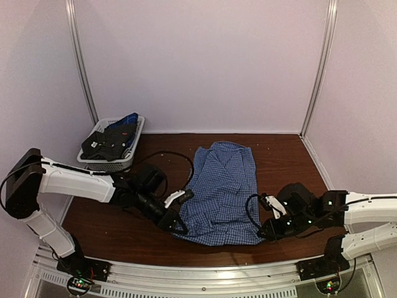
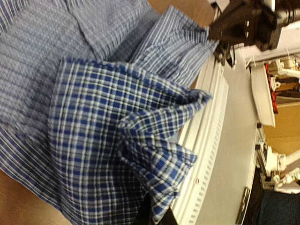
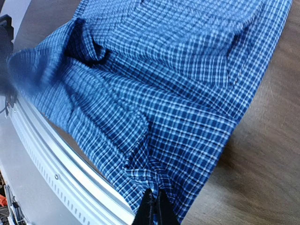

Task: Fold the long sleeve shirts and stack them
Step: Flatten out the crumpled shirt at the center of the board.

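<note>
One long sleeve shirt (image 1: 223,189), blue-and-white checked, lies partly folded on the brown table, its length running away from me. My left gripper (image 1: 175,225) is shut on the shirt's near left corner, and the wrist view shows the checked cloth (image 2: 93,140) bunched and lifted between the dark fingers (image 2: 145,216). My right gripper (image 1: 263,231) is shut on the near right corner, where the hem (image 3: 154,180) puckers into the black fingertips (image 3: 146,208). The rest of the shirt (image 3: 187,70) lies flat beyond them.
A white lattice basket (image 1: 107,165) at the back left holds dark garments (image 1: 111,141). The metal rail of the table's near edge (image 1: 205,273) runs just below both grippers. Bare brown table (image 1: 285,158) shows to the right of the shirt. White walls close off the back and sides.
</note>
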Available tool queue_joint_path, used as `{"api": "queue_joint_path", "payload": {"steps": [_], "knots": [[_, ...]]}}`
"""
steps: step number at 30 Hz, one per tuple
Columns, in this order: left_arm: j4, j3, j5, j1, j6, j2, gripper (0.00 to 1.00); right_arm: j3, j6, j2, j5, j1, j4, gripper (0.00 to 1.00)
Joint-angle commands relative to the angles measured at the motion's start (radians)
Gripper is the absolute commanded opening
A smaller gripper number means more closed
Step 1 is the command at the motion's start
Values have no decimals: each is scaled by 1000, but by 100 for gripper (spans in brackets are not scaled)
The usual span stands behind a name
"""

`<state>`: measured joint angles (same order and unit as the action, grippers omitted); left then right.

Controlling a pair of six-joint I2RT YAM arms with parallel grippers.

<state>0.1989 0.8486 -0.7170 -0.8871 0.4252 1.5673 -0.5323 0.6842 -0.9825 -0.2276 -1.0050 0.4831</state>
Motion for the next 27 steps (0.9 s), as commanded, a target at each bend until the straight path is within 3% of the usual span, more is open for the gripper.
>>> {"api": "queue_joint_path", "payload": {"steps": [1, 3, 5, 11, 16, 20, 27], "knots": [[-10, -86, -103, -12, -6, -1, 9, 66, 54, 37, -77, -10, 25, 4], [8, -86, -104, -13, -22, -8, 19, 59, 52, 35, -74, -10, 29, 8], [26, -68, -114, -12, -46, -19, 42, 31, 41, 28, -53, -10, 47, 17], [-20, -26, -248, -12, -73, -76, 66, -71, 17, 29, 70, -9, 114, 55], [13, 62, -101, -6, -73, -21, 66, -120, 16, -5, 177, 7, 80, 64], [44, 173, 99, -2, -22, 97, 66, -152, 10, -98, 219, 16, 31, 63], [39, 391, 253, 7, 53, 308, 63, -237, -31, -246, 268, 116, -150, 57]]}}
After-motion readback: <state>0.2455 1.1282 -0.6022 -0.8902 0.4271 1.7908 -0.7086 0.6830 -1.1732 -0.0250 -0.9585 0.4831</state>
